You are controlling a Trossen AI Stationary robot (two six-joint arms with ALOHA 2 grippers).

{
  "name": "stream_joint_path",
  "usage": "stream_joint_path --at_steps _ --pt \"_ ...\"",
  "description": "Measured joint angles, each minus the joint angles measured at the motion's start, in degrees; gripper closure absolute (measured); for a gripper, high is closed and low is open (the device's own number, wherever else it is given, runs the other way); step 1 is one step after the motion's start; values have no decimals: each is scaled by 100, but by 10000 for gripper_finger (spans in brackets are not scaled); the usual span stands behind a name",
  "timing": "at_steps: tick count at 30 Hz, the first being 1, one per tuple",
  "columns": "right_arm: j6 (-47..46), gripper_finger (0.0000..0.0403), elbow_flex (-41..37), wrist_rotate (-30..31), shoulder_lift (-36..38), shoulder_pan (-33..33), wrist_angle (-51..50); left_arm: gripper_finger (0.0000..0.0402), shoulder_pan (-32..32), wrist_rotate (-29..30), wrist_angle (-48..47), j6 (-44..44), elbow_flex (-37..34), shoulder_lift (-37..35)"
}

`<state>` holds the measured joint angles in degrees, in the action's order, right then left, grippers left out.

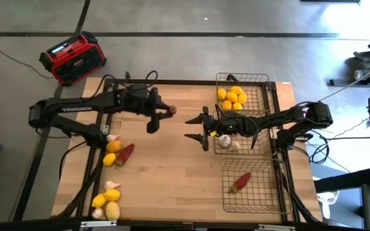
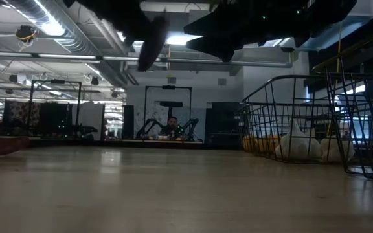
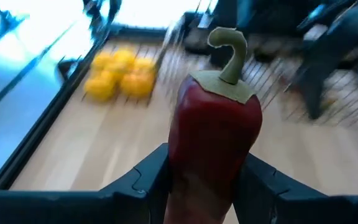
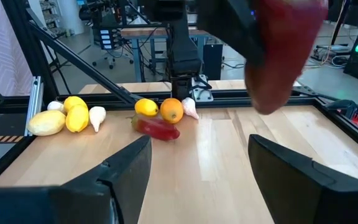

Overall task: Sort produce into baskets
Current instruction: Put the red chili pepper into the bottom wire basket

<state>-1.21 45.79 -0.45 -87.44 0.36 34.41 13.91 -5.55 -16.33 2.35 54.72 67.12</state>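
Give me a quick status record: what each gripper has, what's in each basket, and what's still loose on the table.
left gripper: shut on dark red chili pepper, held above mid-table
right gripper: open, empty, beside the middle basket
far wire-mesh basket: yellow-orange lemons
middle wire-mesh basket: white garlic bulbs
near wire-mesh basket: one red chili
loose produce on wooden table: lemons, garlic, one chili

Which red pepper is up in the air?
The chili pepper pinched in the left hand, above the table's middle. The second pepper lies on the table; the third lies in the near basket.
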Motion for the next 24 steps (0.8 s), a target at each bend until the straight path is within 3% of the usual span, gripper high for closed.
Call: stream_joint_path --at_steps 11,24 --pt "2 139 1 396 0 0 9 265 -682 -40 1455 -116 -42 550" --pt "2 139 1 394 0 0 31 265 -852 -35 2554 -336 -46 1270"
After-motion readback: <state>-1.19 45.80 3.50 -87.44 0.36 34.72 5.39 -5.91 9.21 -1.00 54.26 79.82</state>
